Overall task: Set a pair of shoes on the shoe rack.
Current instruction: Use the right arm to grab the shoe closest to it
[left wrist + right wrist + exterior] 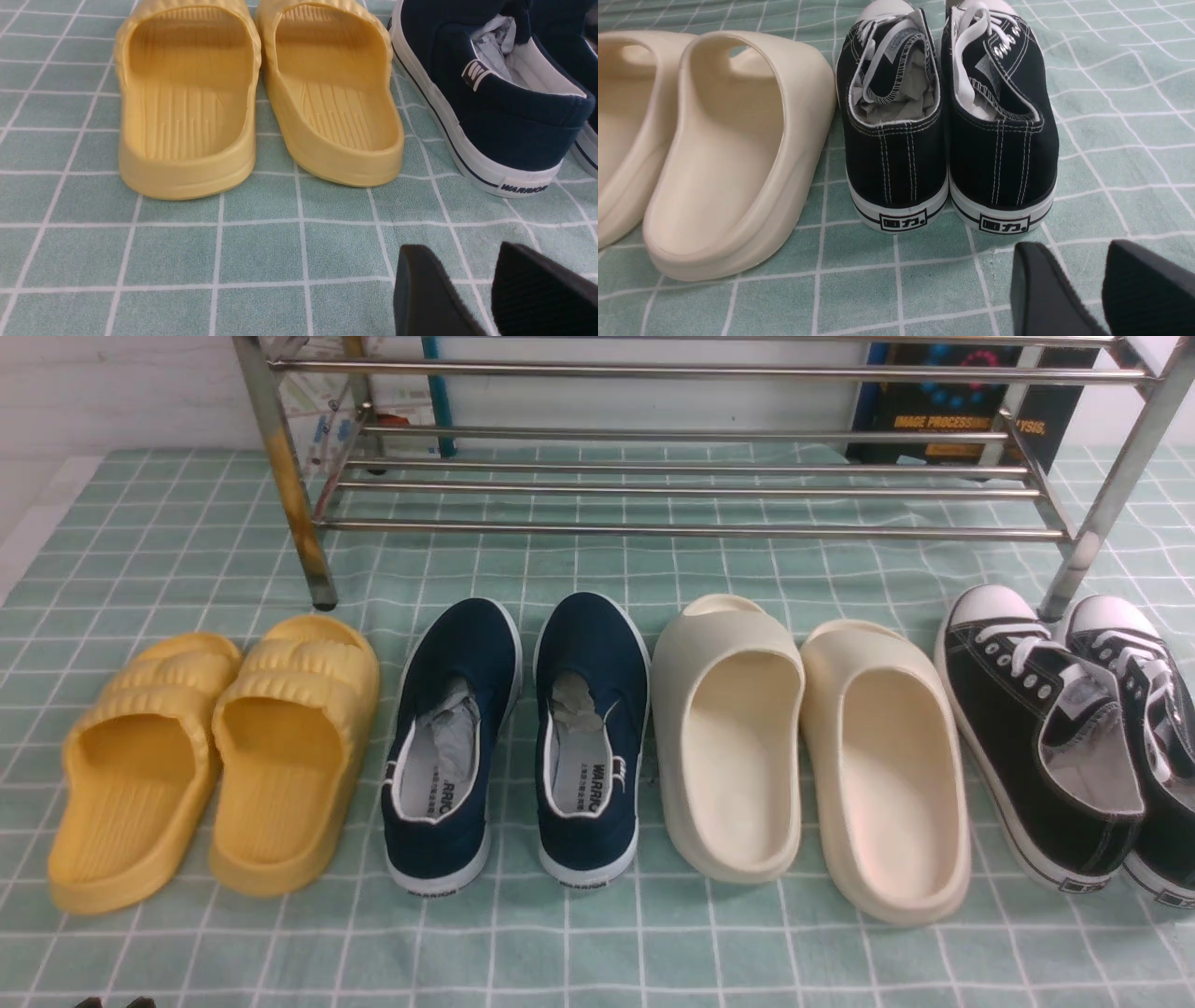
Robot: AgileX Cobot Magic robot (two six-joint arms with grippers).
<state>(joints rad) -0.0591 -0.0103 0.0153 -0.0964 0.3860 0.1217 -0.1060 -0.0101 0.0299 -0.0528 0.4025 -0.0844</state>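
Green checked cloth (597, 952) covers the desk, and the silver shoe rack (691, 530) stands along the upper edge of the front view. The pair of shoes (1046, 728) rests on the cloth at the right edge of that frame, side by side, toes near the rack's right post, just beside the cream slides (728, 747). The left gripper (460, 261) and right gripper (1069, 256) each appear at the lower right of their wrist views, jaws apart and clamped on nothing.

Right sneaker (1167, 709) partly off-frame.
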